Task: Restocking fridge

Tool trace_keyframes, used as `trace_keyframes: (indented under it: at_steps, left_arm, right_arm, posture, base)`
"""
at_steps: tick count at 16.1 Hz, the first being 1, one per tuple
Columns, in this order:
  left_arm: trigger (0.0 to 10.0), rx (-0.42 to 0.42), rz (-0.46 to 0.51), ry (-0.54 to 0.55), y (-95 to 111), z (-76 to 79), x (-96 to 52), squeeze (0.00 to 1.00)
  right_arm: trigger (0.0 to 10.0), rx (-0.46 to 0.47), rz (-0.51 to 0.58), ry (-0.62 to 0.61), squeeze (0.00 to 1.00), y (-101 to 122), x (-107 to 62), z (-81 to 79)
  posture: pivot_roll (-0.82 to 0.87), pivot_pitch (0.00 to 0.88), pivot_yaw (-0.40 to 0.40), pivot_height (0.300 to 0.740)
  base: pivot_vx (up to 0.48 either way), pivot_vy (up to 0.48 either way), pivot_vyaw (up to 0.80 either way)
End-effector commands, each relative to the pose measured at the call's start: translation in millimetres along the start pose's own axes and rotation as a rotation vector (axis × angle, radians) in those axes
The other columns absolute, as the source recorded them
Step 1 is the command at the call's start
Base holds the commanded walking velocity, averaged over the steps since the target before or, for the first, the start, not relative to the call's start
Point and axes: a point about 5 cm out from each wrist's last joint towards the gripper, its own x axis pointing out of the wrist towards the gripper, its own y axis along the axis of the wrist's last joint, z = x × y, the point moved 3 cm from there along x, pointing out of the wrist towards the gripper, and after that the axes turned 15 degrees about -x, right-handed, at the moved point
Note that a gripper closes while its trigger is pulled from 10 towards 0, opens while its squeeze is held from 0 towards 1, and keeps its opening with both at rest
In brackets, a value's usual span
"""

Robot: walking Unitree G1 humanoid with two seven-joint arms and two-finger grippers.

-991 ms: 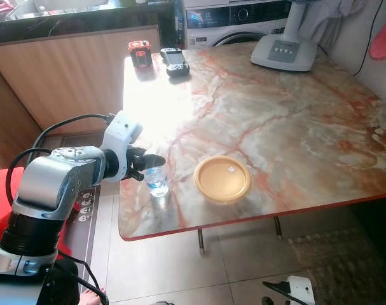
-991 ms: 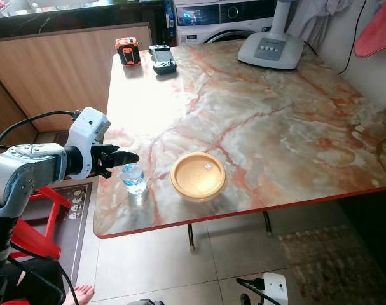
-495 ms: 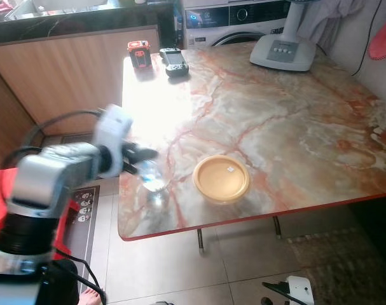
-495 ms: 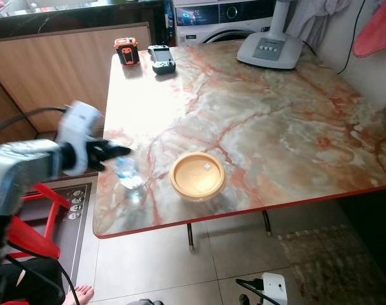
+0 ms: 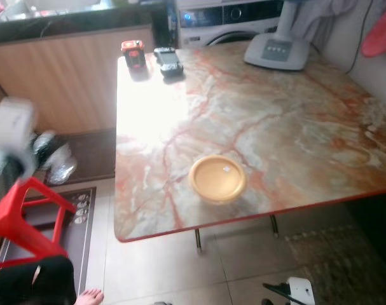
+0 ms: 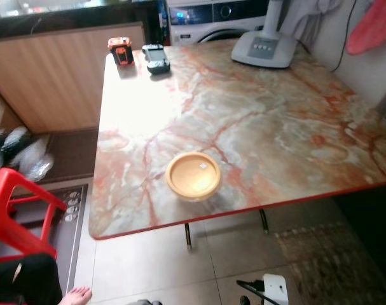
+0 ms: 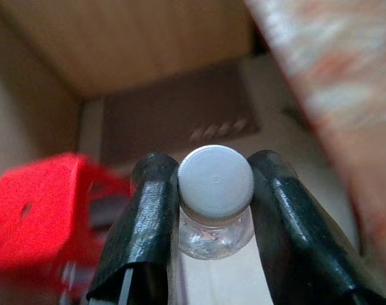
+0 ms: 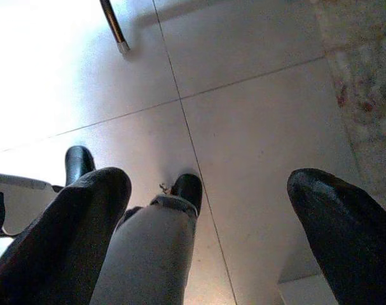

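Observation:
A small clear water bottle [image 7: 215,190] with a grey cap sits between the two black fingers of my left gripper [image 7: 212,173], which is shut on its neck. In the eye views the bottle [image 5: 59,166] and left gripper [image 5: 43,150] are blurred, left of the marble table [image 5: 288,121] and off its edge, above the floor near a red stool [image 5: 24,213]. My right gripper [image 8: 208,190] hangs open over the tiled floor, with nothing between its fingers.
A round yellow lidded container [image 5: 217,179] sits near the table's front edge. Two small devices [image 5: 132,54] [image 5: 168,60] and a fan base [image 5: 276,51] stand at the far side. A wooden cabinet [image 5: 65,70] is behind the stool. A person's bare foot [image 5: 91,297] shows on the floor.
My left gripper has lifted the bottle off the table's left edge and swung it leftward, away from the table. The camera has shifted a little.

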Motion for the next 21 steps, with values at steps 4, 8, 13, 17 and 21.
trace_keyframes:
  at_steps: [4,8,13,17,21]
  left_arm:
    - [10.0,-0.156,0.051,0.068,-62.0,-28.6,-2.7,0.00]
    - [10.0,-0.179,-0.151,0.219,-189.0,-47.9,-4.6,0.00]
    - [10.0,-0.067,-0.436,0.178,-292.3,-3.8,-23.5,0.00]
    - [10.0,-0.076,-0.467,0.240,-311.3,2.5,-29.1,0.00]
    - [10.0,-0.046,-0.502,0.274,-323.2,9.7,-34.6,0.00]
  right_arm:
    - [10.0,0.001,-0.017,0.010,0.00,-4.6,-0.4,-2.3]
    - [10.0,-0.038,-0.014,0.019,0.00,-2.4,-0.1,-2.5]
    - [10.0,-0.242,-0.021,0.063,0.00,1.7,0.3,-3.3]
    - [10.0,0.075,-0.010,-0.073,0.00,-7.0,-1.8,5.9]
    - [10.0,0.172,-0.022,-0.129,0.00,-12.2,-3.1,10.1]
  posture:
    - [0.26,0.092,0.028,0.740]
    - [0.24,0.091,0.042,0.740]
    - [0.20,0.081,0.040,0.740]
    - [0.18,0.060,0.040,0.740]
    - [0.18,0.048,0.033,0.740]
  base:
    - [0.000,0.000,0.00]
    - [0.000,0.000,0.00]
    - [0.000,0.000,0.00]
    - [0.000,0.000,0.00]
    - [0.000,0.000,0.00]
